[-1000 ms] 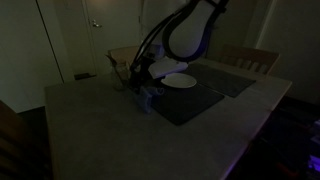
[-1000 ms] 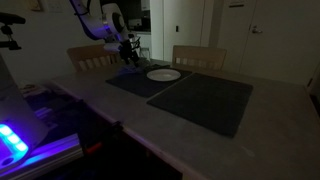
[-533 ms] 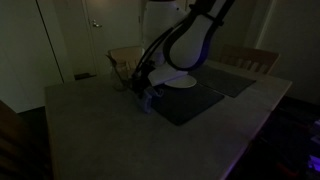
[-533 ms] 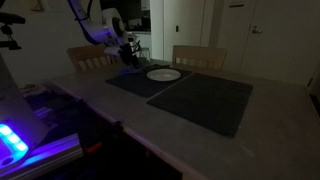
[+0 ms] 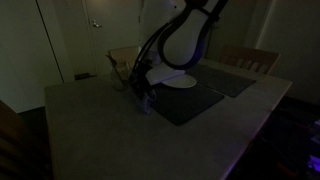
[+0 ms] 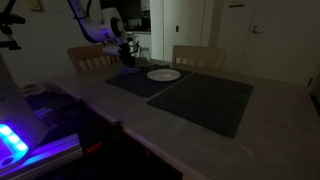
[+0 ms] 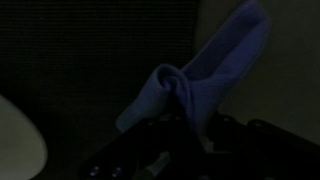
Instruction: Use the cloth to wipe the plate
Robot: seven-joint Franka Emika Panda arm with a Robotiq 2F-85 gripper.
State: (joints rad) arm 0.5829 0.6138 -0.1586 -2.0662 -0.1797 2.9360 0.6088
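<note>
The room is very dark. A blue cloth point(image 7: 205, 75) lies across the edge of a dark placemat point(image 7: 90, 70), and one fold is pulled up into a ridge. My gripper point(image 7: 195, 135) reaches down over that ridge with the fold pinched between its jaws. The white plate point(image 7: 14, 140) shows at the lower left of the wrist view, apart from the cloth. In both exterior views the plate point(image 5: 180, 81) point(image 6: 163, 74) sits on the placemat, with the gripper point(image 5: 143, 90) point(image 6: 128, 58) just beside it at the mat's corner. The cloth point(image 5: 148, 100) is a faint bluish patch under the gripper.
Dark placemats point(image 5: 190, 103) point(image 6: 200, 100) cover part of the pale tabletop point(image 5: 90, 120). Wooden chairs point(image 5: 250, 58) point(image 6: 198, 55) stand along the table's far edges. A lit device glows blue point(image 6: 12, 140) at one side.
The jaws have closed in on the cloth and gathered it into a raised fold. The arm has dipped slightly and otherwise stayed in place.
</note>
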